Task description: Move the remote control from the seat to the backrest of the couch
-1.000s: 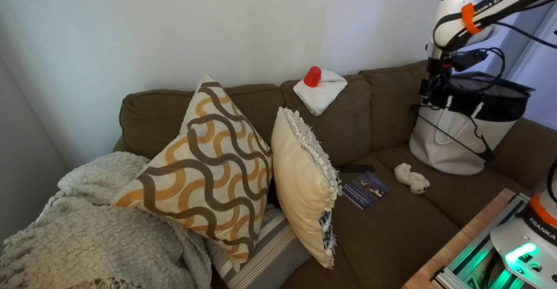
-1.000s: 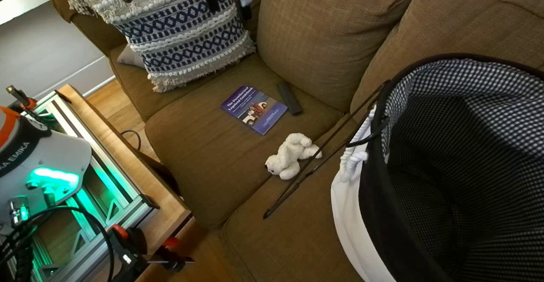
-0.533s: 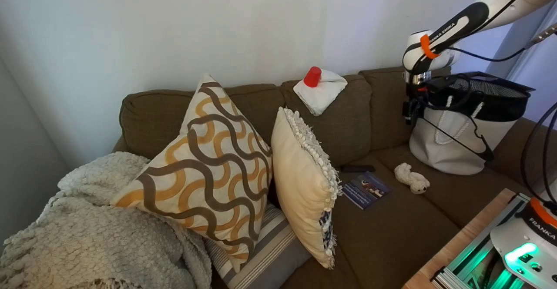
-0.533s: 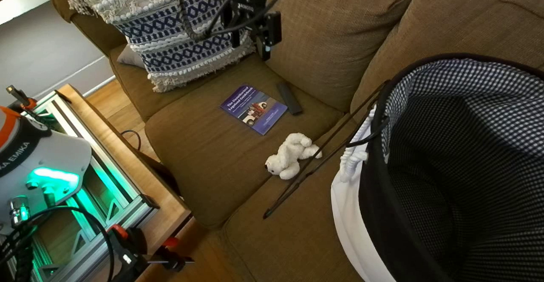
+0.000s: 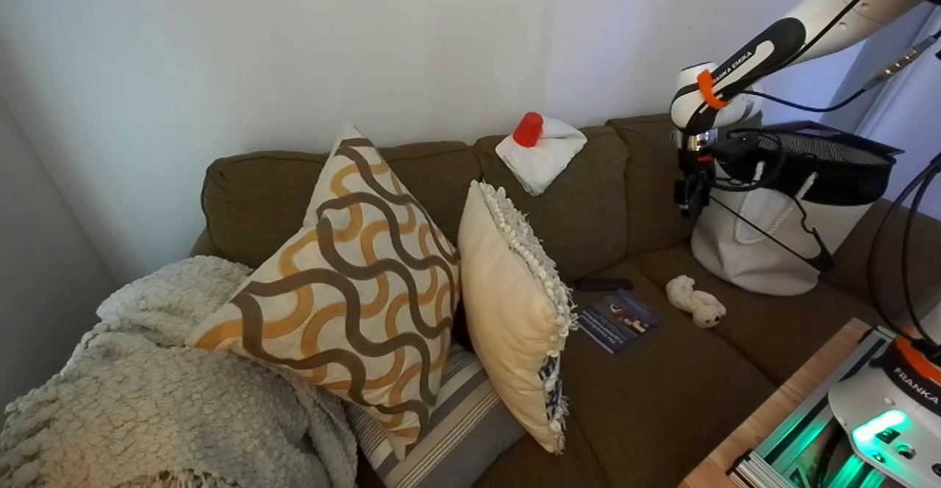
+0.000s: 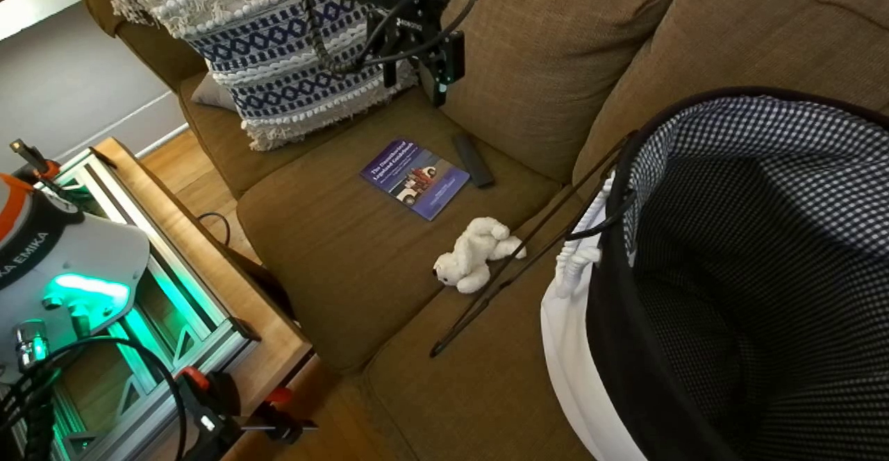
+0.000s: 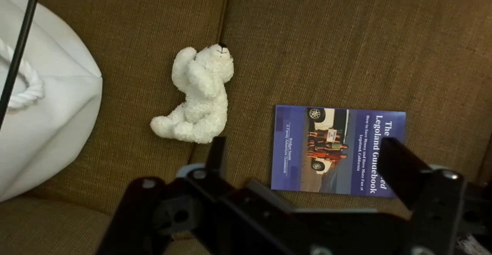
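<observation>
The dark remote control (image 6: 473, 161) lies on the couch seat (image 6: 326, 239) between the book and the backrest (image 6: 535, 65). It also shows in an exterior view (image 5: 603, 284). In the wrist view, a grey end that looks like the remote (image 7: 269, 194) shows just past the gripper body; the rest is hidden behind it. My gripper (image 6: 417, 87) hangs above the seat near the backrest, apart from the remote. In the wrist view the gripper (image 7: 303, 145) is open, its fingers wide apart, with nothing between them but the view of the book below.
A purple book (image 6: 415, 178) lies beside the remote. A white plush bear (image 6: 476, 256) lies nearby. A basket (image 6: 597, 294) with a black hanger (image 6: 479, 305) stands on the seat. A fringed pillow (image 6: 298, 58) is opposite. A red cup (image 5: 528, 129) sits on a white cloth (image 5: 544, 161) atop the backrest.
The arm has come down and moved away from the basket side's upper area, bringing the gripper lower over the seat; it moved only slightly in the last half second. The remote has not moved.
</observation>
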Robot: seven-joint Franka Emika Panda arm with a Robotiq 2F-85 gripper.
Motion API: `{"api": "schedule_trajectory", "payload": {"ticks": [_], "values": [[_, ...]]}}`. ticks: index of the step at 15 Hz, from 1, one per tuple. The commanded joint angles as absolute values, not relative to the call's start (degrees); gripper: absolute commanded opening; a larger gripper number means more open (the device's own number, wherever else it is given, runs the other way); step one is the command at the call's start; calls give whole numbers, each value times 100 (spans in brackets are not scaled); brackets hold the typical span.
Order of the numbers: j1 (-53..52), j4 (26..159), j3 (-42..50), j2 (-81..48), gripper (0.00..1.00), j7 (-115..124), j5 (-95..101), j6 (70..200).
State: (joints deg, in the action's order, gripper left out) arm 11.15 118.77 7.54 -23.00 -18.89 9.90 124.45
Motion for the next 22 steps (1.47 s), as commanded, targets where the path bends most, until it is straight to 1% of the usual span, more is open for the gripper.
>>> {"api": "schedule_trajectory", "payload": {"ticks": [1,5,7,8,14,15,17,20,22], "values": [[1176,12301,618,-2196,100,-2604,1329,13196],[1401,12428,470,-2664,100,-3621,1475,14498],[1686,12262,294,-3108,100,-4406,1309,15020],[1367,12386,476,-2734,100,-3776,1392,14627],[1374,12344,454,-2792,100,-3825,1389,14712],[1410,12365,413,-2873,100,-4108,1547,15117],[2122,12000,-238,-3467,100,-5131,737,15598],[2970,11804,-1055,-4064,100,-6377,104,16094],[3618,11498,-1650,-4537,100,-7219,-210,16020]]}}
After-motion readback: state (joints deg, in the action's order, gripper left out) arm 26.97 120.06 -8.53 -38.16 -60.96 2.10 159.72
